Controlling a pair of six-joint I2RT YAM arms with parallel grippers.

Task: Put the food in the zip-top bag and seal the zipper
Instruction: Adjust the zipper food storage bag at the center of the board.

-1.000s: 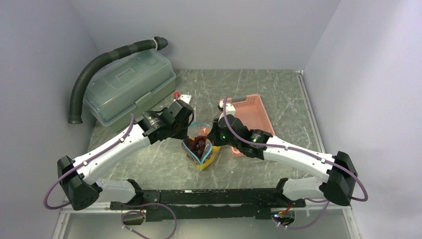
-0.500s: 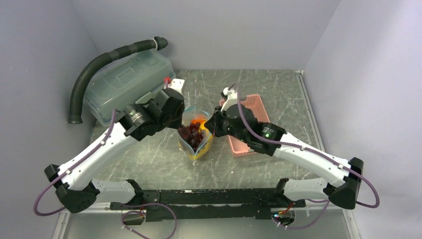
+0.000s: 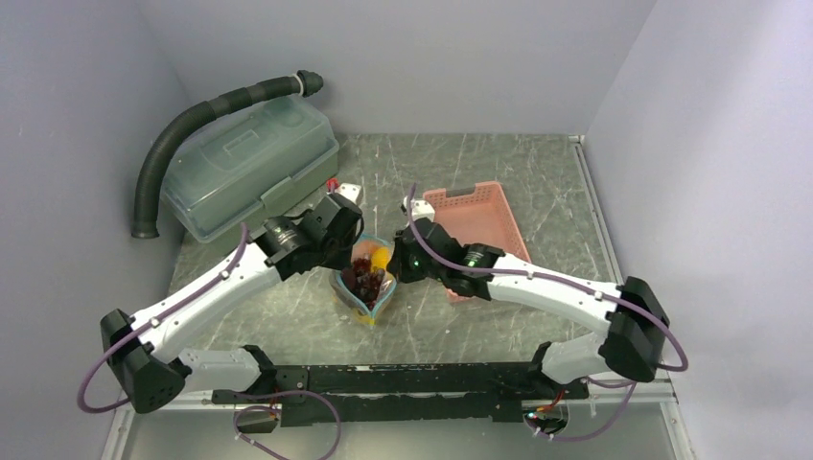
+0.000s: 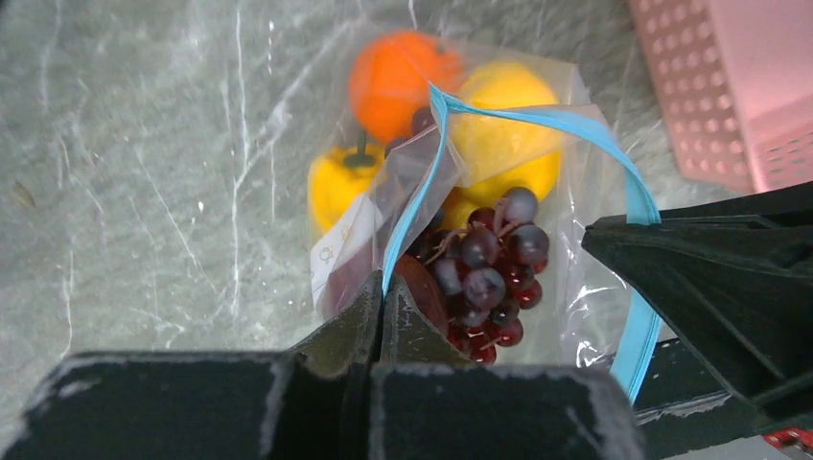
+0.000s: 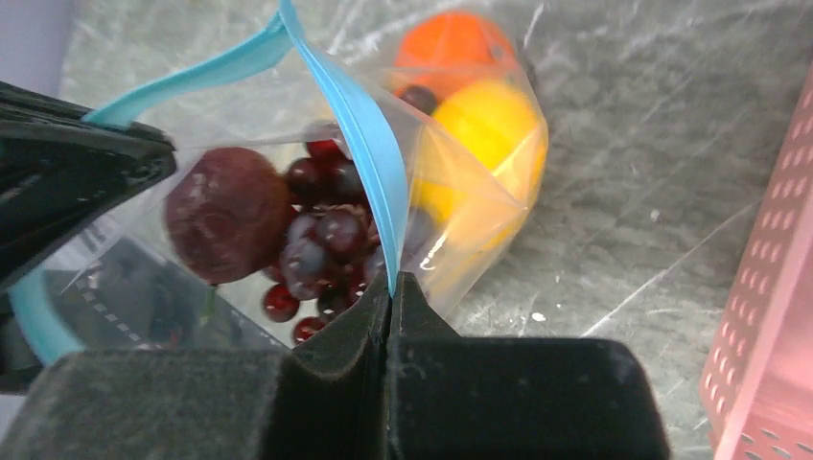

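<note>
The clear zip-top bag [image 3: 364,289] hangs open between both grippers, just above the table. Its teal zipper [image 4: 422,182] [image 5: 360,134] gapes in a loop. Inside lie the food pieces: an orange [image 4: 398,72], a yellow bell pepper, another yellow fruit, a purple grape bunch [image 4: 484,278] and a dark reddish round fruit [image 5: 225,211]. My left gripper [image 4: 382,287] is shut on the zipper's left side. My right gripper [image 5: 391,283] is shut on the opposite side of the zipper.
A pink perforated basket [image 3: 479,225] stands right of the bag, close behind the right arm. A green-grey lidded box [image 3: 244,172] and a black ribbed hose [image 3: 192,125] sit at the back left. Walls enclose the table on three sides.
The left gripper has closed on the bag's rim. Both arms swung away and back with the bag, which now hangs slightly left of where it was.
</note>
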